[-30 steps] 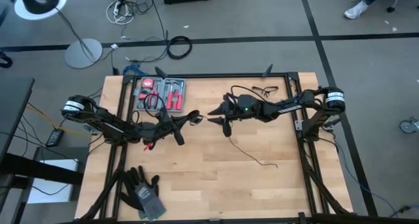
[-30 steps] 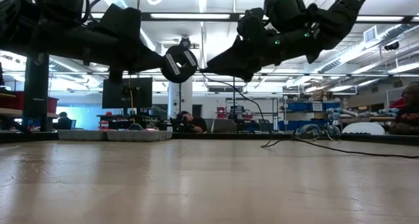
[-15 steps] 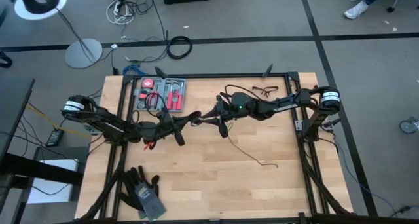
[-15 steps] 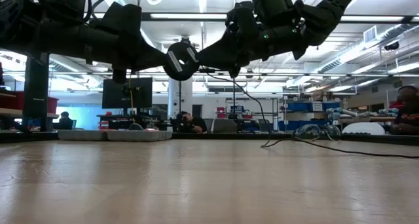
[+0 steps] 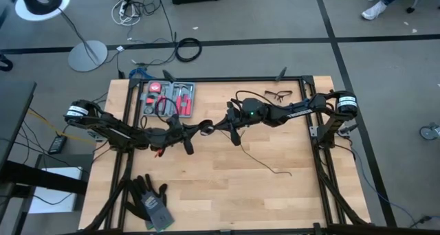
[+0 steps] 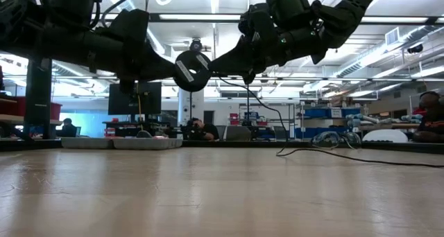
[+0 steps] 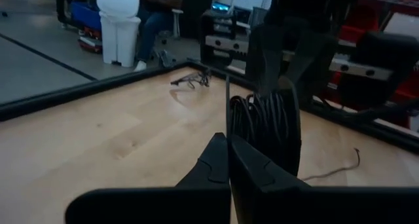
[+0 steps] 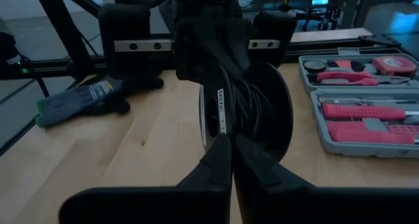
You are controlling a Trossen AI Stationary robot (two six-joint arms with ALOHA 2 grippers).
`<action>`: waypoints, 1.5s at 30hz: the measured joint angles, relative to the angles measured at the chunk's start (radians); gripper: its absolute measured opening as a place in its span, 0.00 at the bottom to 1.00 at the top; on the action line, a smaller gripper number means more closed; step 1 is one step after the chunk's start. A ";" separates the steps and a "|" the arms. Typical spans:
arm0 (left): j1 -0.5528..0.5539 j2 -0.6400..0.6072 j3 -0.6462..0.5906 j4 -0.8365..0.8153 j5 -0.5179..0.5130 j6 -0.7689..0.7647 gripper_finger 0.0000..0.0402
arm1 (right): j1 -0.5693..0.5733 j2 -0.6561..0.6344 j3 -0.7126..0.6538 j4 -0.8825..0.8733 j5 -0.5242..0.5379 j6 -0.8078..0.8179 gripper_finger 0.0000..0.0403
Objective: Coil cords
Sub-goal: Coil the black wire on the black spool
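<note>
A: What do we have on the left?

B: On the table (image 5: 206,194), gloves (image 5: 151,204) lie near the front left corner and a tool case (image 5: 168,97) sits at the back left. Our left arm reaches in from the left, raised above the wood. The left gripper (image 5: 199,127) has its fingers pressed together on a puck (image 6: 192,70) with dark cord wound round it, held on edge in the air.

A: And in the middle?

B: The right gripper (image 5: 214,125) meets the puck from the other side. Its fingers (image 8: 226,155) are pressed together too, tips right at the wound cord; we cannot tell if they pinch a strand.

A: Where does the cord go?

B: A thin black cord (image 5: 265,163) hangs down from the puck, then trails over the wood to the right, its loose end lying well right of the table's middle.

A: Farther right?

B: Glasses (image 5: 277,94) rest at the back edge, and the right arm runs back to its base on the right side.
</note>
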State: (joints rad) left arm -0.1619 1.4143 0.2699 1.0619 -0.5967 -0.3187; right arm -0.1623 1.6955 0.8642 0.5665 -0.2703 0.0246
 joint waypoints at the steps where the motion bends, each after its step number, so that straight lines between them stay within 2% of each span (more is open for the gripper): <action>1: 0.000 0.000 0.000 -0.009 0.007 -0.006 0.00 | 0.000 0.000 0.000 -0.002 0.000 0.000 0.01; 17: 0.020 0.000 0.000 -0.105 0.123 -0.097 0.00 | 0.004 0.000 0.000 0.009 -0.008 0.000 0.00; 31: 0.025 0.000 0.000 -0.119 0.153 -0.113 0.00 | 0.004 0.000 0.000 0.009 -0.013 -0.001 0.00; 36: 0.024 0.000 0.000 -0.122 0.092 -0.079 0.00 | 0.000 -0.003 0.001 -0.016 -0.011 -0.012 0.05; 45: 0.024 0.000 0.000 -0.120 -0.032 -0.038 0.00 | -0.042 -0.120 0.001 -0.290 -0.009 -0.023 0.19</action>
State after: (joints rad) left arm -0.1379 1.4147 0.2699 0.9421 -0.6283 -0.3562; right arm -0.2048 1.5751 0.8654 0.2761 -0.2796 0.0021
